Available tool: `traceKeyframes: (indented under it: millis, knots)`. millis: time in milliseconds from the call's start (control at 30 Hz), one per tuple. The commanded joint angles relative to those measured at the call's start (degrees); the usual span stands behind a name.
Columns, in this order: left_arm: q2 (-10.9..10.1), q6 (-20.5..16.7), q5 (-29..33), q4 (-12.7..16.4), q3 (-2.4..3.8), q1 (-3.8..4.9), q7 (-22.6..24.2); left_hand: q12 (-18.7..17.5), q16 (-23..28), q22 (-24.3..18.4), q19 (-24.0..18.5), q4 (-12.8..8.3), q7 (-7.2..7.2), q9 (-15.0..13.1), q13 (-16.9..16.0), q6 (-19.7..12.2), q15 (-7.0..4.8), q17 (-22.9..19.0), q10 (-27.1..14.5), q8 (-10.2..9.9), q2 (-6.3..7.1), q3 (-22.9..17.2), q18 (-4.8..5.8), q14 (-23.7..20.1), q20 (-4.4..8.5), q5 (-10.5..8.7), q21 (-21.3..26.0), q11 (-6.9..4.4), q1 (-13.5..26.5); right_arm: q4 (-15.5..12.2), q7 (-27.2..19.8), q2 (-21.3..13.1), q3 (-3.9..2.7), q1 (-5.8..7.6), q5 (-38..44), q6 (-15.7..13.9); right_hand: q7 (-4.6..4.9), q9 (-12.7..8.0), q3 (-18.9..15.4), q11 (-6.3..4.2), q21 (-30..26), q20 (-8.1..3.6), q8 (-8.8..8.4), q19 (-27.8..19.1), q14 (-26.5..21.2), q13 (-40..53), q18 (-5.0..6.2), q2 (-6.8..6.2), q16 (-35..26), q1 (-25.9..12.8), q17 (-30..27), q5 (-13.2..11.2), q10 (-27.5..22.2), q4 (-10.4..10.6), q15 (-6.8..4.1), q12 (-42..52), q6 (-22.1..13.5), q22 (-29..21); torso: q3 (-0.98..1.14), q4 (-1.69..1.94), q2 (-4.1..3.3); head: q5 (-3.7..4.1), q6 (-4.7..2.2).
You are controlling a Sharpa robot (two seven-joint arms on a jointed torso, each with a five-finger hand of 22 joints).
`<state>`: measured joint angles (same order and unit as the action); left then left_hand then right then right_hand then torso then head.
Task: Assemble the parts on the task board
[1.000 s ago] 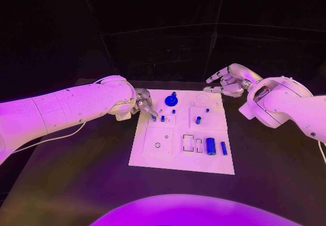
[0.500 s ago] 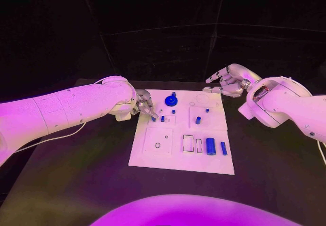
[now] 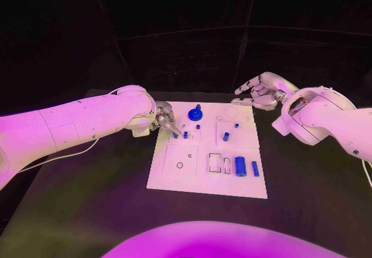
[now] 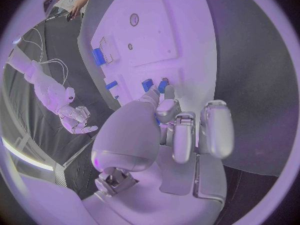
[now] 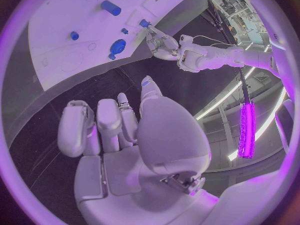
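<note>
The black table (image 3: 93, 199) carries the white task board (image 3: 203, 180) at its middle, and everything else is placed here against that board. The left arm (image 3: 70, 126) reaches to the board's far left corner, where the left hand (image 3: 164, 119) hangs with its fingertips (image 3: 175, 130) down among two small blue pegs (image 3: 185, 135); in the head view the fingers cover the spot, so whether they touch or pinch a peg cannot be told. In the left wrist view the fingers are curled in close together with two blue pieces (image 4: 155, 86) just past their tips, the contact itself hidden behind them. The right arm (image 3: 329, 123) comes in beside the board's far right corner, and the right hand (image 3: 259, 92) hovers just off that corner, clear of the board, fingers partly curled and apart from one another with nothing visible between them; the right wrist view shows the same loose curl and a bare palm. On the board, the round blue knob (image 3: 195, 114) stands near the far edge, a blue peg (image 3: 226, 137) sits right of centre, and the thick blue cylinder (image 3: 240, 166) and a thin blue bar (image 3: 255, 169) lie side by side toward the near right. No writing or labels can be read on the board.
</note>
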<state>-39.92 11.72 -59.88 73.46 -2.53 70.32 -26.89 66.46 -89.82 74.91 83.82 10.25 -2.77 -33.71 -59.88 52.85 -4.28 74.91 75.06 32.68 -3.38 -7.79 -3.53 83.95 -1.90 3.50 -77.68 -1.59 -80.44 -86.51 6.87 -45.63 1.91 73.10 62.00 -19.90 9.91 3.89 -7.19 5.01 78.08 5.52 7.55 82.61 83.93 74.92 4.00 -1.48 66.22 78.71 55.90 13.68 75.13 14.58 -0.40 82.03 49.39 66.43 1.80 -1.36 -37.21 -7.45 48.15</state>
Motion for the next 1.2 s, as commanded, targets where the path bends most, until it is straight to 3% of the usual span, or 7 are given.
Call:
traceKeyframes:
  millis: [33, 1033, 1200]
  knots:
    - [0.19, 1.54, -0.37, -0.01, -0.09, -0.06, 0.06, -0.23, -0.18, 2.40, 0.19, -4.88, 0.23, 0.05, 0.06, -0.05, -0.38, 15.09, 0.16, 0.09, 0.14, -5.16, 0.12, 6.05, 0.26, 0.09, -0.10, 0.08, -0.63, -0.03, -0.41, 0.06, -0.04, 0.09, 0.12, 0.32, 0.00, 0.09, -0.28, -0.11, -0.14, 0.07, 0.27, -0.32, 0.91, 0.39, 0.50, 0.49, 0.21, 0.06, -0.09, 0.36, -0.36, -0.03, 0.13, -0.13, 0.37, -0.08, 0.01, 0.01, 0.00, 0.00, 0.04]
    - [0.30, 2.05, -0.20, -1.13, -0.19, -0.06, 0.08, -0.16, -0.18, 2.45, 0.20, -5.03, 0.24, 0.00, -0.03, 0.04, -0.37, 15.09, 0.28, 0.17, 0.30, -5.63, 0.14, 6.05, 0.24, 0.09, -0.12, 0.07, -0.59, 0.18, -0.41, 0.25, -0.04, 0.09, 0.10, 0.55, -0.02, 0.09, -0.43, -0.12, -0.18, 0.06, 0.32, -0.33, 0.91, 0.39, 0.51, 0.62, 0.23, 0.11, -0.07, 0.38, -0.34, 0.07, 0.12, -0.11, 0.42, -0.14, -0.01, 0.01, 0.00, -0.01, 0.02]
    - [0.50, 1.89, 0.59, -1.86, -0.18, -0.04, -0.23, -1.21, -0.18, 2.14, 0.04, -4.90, 0.06, 0.08, 1.17, -0.46, -0.32, 15.09, -0.35, -0.11, 0.11, -6.52, 0.05, 6.05, 0.21, 0.10, 0.23, 0.21, -0.23, 0.19, -0.41, 0.29, -0.04, 0.09, 0.10, 0.57, -0.02, 0.09, -0.43, -0.12, -0.18, 0.06, 0.32, -0.33, 0.91, 0.39, 0.51, 0.62, 0.23, 0.11, -0.07, 0.38, -0.34, 0.07, 0.12, -0.11, 0.42, -0.14, 0.04, -0.03, 0.02, 0.03, 0.03]
